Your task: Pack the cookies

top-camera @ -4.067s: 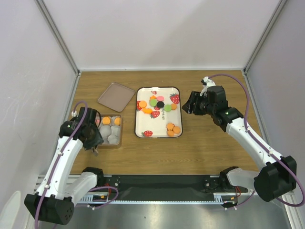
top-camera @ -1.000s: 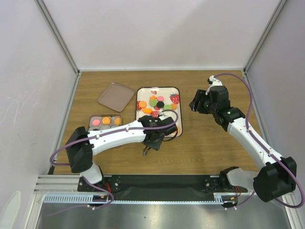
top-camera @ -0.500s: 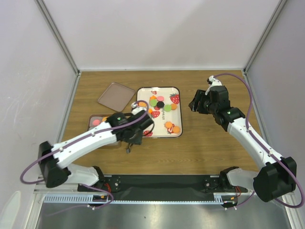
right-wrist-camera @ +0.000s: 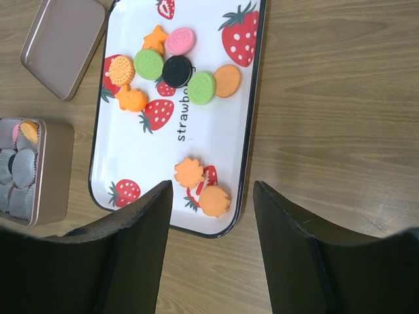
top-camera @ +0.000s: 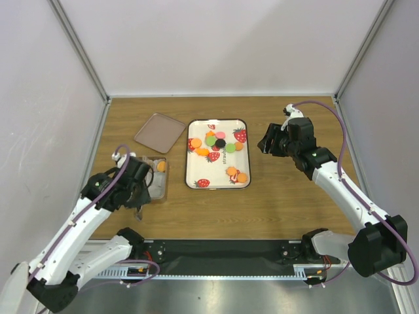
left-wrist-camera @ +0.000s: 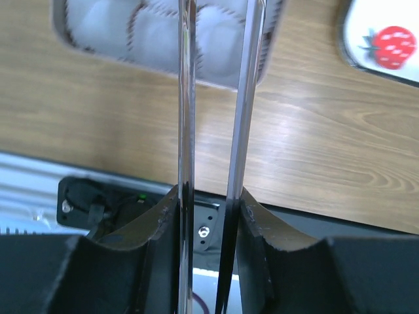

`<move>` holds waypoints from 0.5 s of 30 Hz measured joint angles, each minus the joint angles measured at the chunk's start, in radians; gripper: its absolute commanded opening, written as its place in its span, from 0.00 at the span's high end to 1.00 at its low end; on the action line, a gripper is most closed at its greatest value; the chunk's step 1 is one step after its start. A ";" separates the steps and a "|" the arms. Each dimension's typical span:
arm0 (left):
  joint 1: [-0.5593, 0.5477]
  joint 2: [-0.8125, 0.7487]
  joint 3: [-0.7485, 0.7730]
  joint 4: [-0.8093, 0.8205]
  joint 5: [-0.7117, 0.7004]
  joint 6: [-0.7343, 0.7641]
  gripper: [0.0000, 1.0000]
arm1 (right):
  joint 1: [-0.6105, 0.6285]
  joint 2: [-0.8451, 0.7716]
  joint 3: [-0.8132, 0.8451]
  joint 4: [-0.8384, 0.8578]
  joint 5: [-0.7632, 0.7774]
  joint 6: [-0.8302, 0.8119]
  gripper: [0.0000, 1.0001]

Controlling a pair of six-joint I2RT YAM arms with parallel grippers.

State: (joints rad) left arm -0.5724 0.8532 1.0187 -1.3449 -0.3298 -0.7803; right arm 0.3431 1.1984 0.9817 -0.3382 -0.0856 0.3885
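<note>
The cookies [top-camera: 220, 143] lie on the strawberry tray [top-camera: 196, 171]: orange, green, pink and black ones in a cluster [right-wrist-camera: 177, 70] at the far end, and two orange ones [right-wrist-camera: 203, 188] near the front right corner. My left gripper [top-camera: 135, 186] hangs over the gold box [top-camera: 157, 191], shut on metal tweezers [left-wrist-camera: 186, 98]. The tweezer tips run out of the left wrist view, so I cannot tell whether they hold anything. One orange cookie [top-camera: 160, 166] shows in the box. My right gripper [right-wrist-camera: 213, 261] is open and empty, hovering off the tray's right side [top-camera: 272, 140].
The box's flat lid [top-camera: 159, 132] lies on the wood left of the tray's far end. White paper cups [left-wrist-camera: 163, 33] line the box. The metal rail [top-camera: 216, 252] with the arm bases runs along the near table edge. Grey walls enclose the table on three sides.
My left arm has swung from the tray's front right corner back left to the box, still gripping the tweezers. The right arm has barely moved.
</note>
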 measured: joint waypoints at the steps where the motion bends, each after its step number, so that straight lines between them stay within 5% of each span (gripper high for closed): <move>1: 0.020 -0.010 -0.011 -0.004 0.006 0.003 0.66 | 0.000 0.000 0.000 0.000 -0.002 0.000 0.42; 15: 0.240 -0.008 -0.135 0.054 0.135 0.108 0.66 | 0.003 0.000 0.000 0.000 -0.019 0.000 0.41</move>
State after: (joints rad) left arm -0.3325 0.8452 0.8841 -1.2911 -0.1947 -0.6727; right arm 0.3458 1.1984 0.9817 -0.3378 -0.1047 0.3889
